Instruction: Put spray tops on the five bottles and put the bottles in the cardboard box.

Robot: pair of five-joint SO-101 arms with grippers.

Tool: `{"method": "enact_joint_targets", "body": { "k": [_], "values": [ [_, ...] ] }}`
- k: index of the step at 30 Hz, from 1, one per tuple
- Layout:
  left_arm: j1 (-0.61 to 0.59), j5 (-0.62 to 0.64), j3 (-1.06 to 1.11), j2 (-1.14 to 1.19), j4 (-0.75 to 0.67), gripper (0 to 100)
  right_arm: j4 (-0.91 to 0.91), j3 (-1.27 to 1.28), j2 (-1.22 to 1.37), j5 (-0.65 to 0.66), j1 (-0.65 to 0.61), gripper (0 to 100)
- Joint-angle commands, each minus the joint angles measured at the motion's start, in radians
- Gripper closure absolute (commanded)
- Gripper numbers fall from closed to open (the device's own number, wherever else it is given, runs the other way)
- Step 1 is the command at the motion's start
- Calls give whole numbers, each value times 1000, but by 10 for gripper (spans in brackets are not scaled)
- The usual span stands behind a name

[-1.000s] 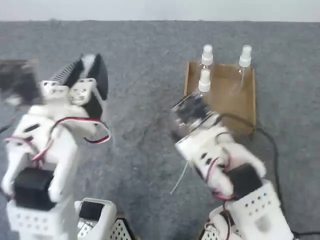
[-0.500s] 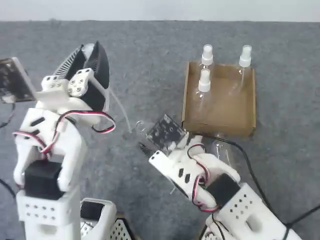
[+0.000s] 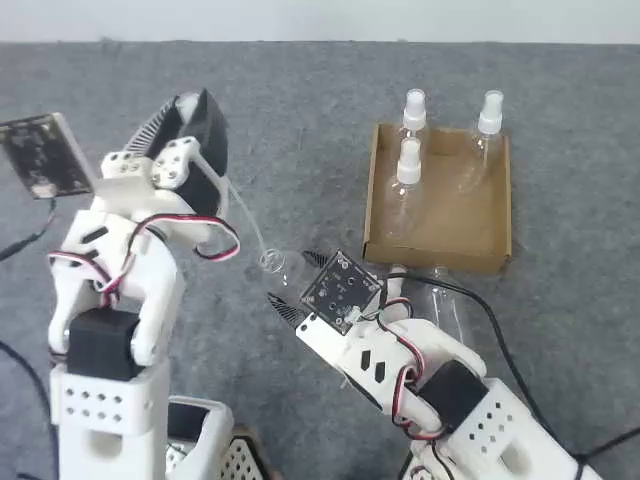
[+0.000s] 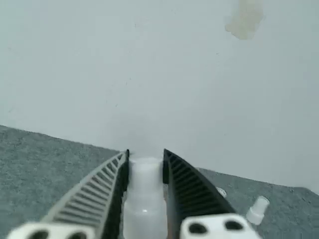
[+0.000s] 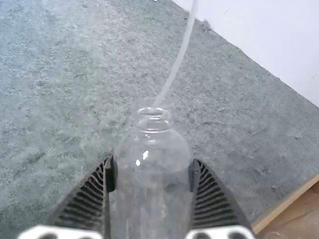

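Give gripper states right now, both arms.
Left gripper: closed, holding a white plastic spray top.
Right gripper: closed, holding an uncapped clear plastic bottle.

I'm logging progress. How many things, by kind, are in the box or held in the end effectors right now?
Bottles with spray tops, in the cardboard box: 3
Open bottle, in the right end effector: 1
Spray top, in the left end effector: 1
Total: 5
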Motion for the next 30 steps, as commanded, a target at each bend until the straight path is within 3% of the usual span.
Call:
{"method": "enact_joint_targets", "body": {
  "k": [1,6,15,21,27,30],
  "values": [
    [74,11,-8,-25,103,970,-31,-11,-30,-81,-4,992],
    [149,3,74,-115,146,970,-117,9,-38,-258,48,992],
    [163,-95,390,-345,38,965,-166,54,-50,-273,62,992],
    [213,-124,389,-374,51,829,-226,58,-76,-273,62,993],
    [239,-180,360,-376,52,822,-217,60,-76,-272,64,993],
    [192,-180,275,-384,115,822,-216,60,-74,-272,76,993]
  ]
}}
